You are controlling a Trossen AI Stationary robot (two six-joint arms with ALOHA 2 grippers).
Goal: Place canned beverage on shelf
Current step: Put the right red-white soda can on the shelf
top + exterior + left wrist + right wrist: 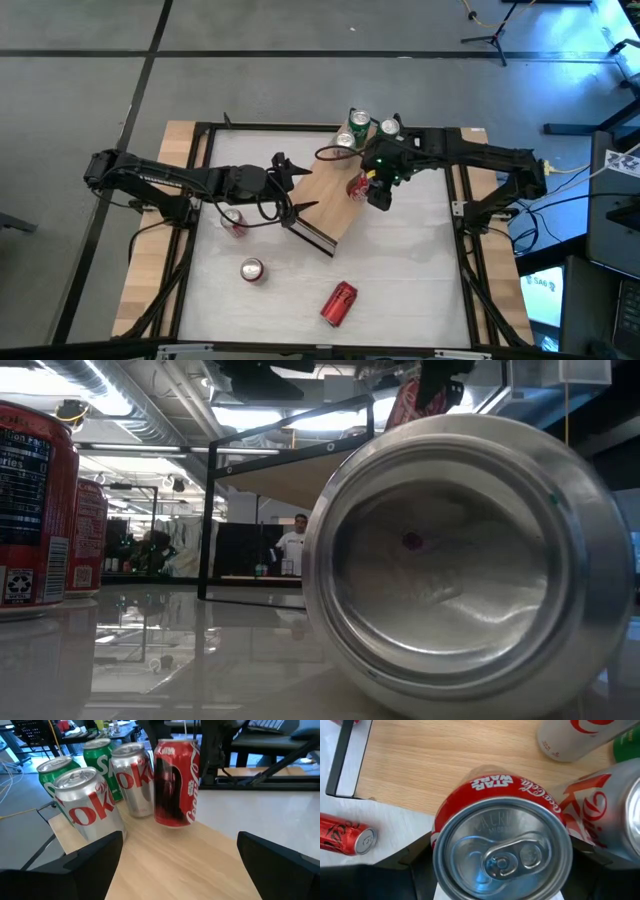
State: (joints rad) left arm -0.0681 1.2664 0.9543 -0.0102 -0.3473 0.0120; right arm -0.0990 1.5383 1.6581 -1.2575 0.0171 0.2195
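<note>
The shelf [325, 195] is a light-wood board on a dark frame, lying slantwise across the table's middle. Four cans, two silver [82, 802] and two green [102, 757], stand upright at its far end [358, 128]. My right gripper [502, 865] is shut on a red Coca-Cola can [358, 183] over the board, just in front of them. My left gripper [180, 865] hovers open over the shelf's near half [295, 190], pointing at that can, with nothing between its fingers. My right gripper pinches the red can by two opposite sides of its wall [439, 832], just below the top rim, one finger on each side. The fingers come steeply from above. The can [175, 782] is nearly upright, tab end up; whether its base touches the board I cannot tell.
A red can [235, 220] stands on the white table under the left arm. A silver-topped can [251, 269] stands nearer, and a red can [338, 303] lies on its side toward the near edge. A person [297, 545] stands beyond the table.
</note>
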